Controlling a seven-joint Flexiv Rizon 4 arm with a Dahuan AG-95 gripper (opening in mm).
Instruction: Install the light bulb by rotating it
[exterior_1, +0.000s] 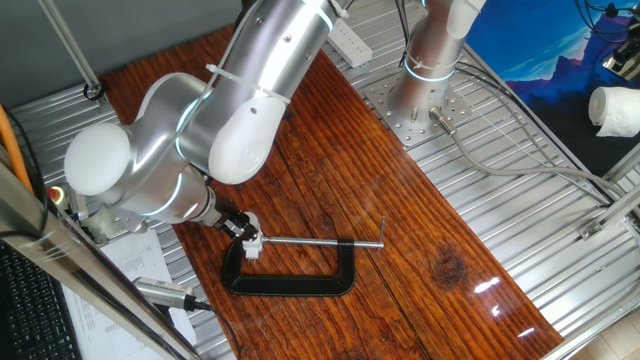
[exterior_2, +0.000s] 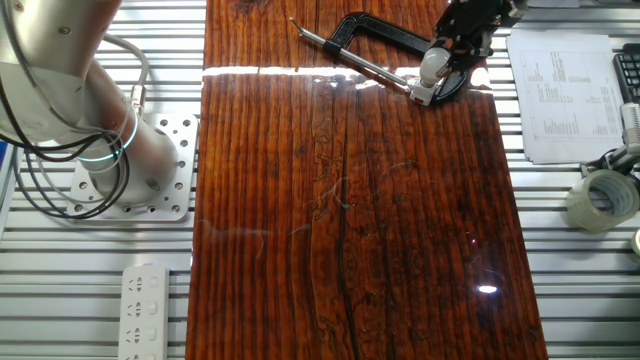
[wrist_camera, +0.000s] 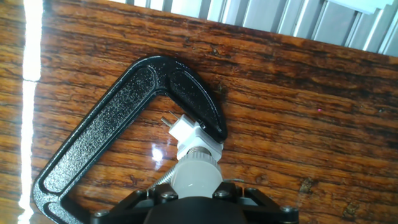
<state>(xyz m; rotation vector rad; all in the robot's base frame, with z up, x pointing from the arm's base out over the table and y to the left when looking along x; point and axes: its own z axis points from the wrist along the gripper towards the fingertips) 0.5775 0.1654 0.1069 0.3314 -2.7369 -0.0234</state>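
Observation:
The light bulb (wrist_camera: 196, 176), white and frosted, fills the bottom centre of the hand view. Its neck sits in a small white socket block (wrist_camera: 186, 130), which has two metal pins at its far side. A black C-clamp (wrist_camera: 118, 118) lying on the wooden table (wrist_camera: 298, 93) grips that block. My gripper (wrist_camera: 194, 193) is shut on the bulb, one dark finger on each side of the dome. In the other fixed view the bulb (exterior_2: 432, 66) shows below the gripper (exterior_2: 452, 45), by the clamp (exterior_2: 375, 30). In one fixed view the gripper (exterior_1: 240, 228) reaches the clamp (exterior_1: 290, 280).
The clamp's long screw rod (exterior_1: 320, 241) runs right across the board. Printed papers (exterior_2: 560, 95) and a tape roll (exterior_2: 603, 200) lie on the metal bench to the right. A power strip (exterior_2: 145, 305) and the arm's base plate (exterior_2: 120, 170) are on the left.

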